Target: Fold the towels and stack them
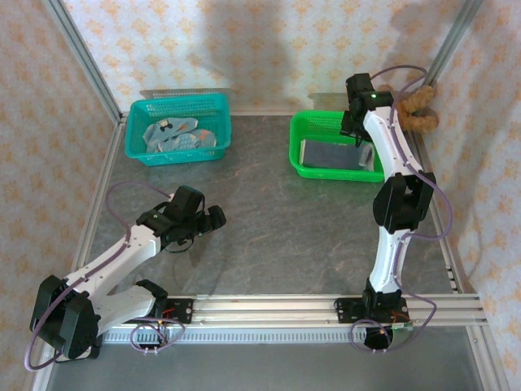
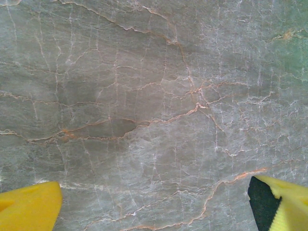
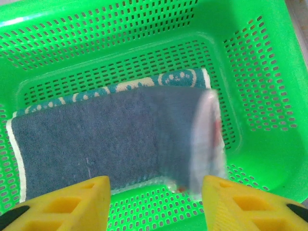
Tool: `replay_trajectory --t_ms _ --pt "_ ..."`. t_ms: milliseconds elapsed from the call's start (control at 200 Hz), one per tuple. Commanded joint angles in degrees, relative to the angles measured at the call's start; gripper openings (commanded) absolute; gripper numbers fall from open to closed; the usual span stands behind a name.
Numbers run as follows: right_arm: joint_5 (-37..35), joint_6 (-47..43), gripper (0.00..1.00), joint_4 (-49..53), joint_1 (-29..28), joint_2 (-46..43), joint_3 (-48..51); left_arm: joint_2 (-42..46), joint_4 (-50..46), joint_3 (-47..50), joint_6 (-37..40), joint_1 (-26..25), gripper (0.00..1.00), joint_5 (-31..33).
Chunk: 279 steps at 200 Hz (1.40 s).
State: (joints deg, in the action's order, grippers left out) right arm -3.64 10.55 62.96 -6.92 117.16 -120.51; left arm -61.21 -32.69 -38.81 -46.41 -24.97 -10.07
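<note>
Seen from above, a teal basket (image 1: pixel 183 155) sits at the back left of a grey marble table (image 1: pixel 277 228) and holds a loose heap of crumpled towels (image 1: pixel 172 134). These are not yet folded. Nearer and a little to the right, the left gripper (image 1: pixel 213 220) hangs over bare table with its jaws wide open and empty. In its wrist camera the yellow fingers (image 2: pixel 29 207) sit at the two bottom corners with only marble between them, and the heap is well apart from it. At the back right is a green basket (image 1: pixel 321 173) with a folded towel (image 1: pixel 330 153) lying flat inside, grey-blue side up. The right gripper (image 1: pixel 358 132) hovers well above that towel's right part. In the right wrist camera its jaws are spread and grip nothing, and the folded towel (image 3: pixel 106 139) lies beyond and between the fingertips. A patterned layer shows along the towel's far edge. Its right end is blurred, so I cannot tell whether that edge lies flat. The step in hand looks like laying a folded towel in the green basket. To do it well, the right gripper should rise straight up with its jaws wide, so no finger snags that right end and spoils the fold. A brown teddy bear (image 1: pixel 417 110) sits in the far right corner.
</note>
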Motion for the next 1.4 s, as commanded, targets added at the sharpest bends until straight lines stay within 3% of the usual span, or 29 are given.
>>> replay_trajectory --t_ms 0,325,460,651,976,1391 --pt "-1.82 -0.6 0.54 -0.29 0.29 -0.33 -0.09 0.74 -0.1 0.34 0.41 0.37 1.0 0.29" --pt "-1.3 -0.2 0.63 -3.03 0.31 -4.68 5.65 -1.68 -0.64 -1.93 2.1 0.45 1.0 0.82" --pt "4.3 0.75 0.68 -7.1 0.26 -9.35 12.53 -3.61 -2.29 -6.25 4.53 1.94 1.0 1.98" --pt "13.64 4.29 1.0 -19.2 -0.83 -20.55 28.42 -9.42 -6.65 -18.15 10.84 6.87 1.0 7.65" --pt "14.24 8.95 0.99 -27.14 -9.06 -31.45 40.95 -32.16 -6.52 -44.34 17.15 18.93 0.99 7.67" --pt "9.31 13.01 0.99 -24.61 -14.58 -39.8 45.75 -63.13 -2.98 -72.75 17.31 25.85 0.98 8.55"
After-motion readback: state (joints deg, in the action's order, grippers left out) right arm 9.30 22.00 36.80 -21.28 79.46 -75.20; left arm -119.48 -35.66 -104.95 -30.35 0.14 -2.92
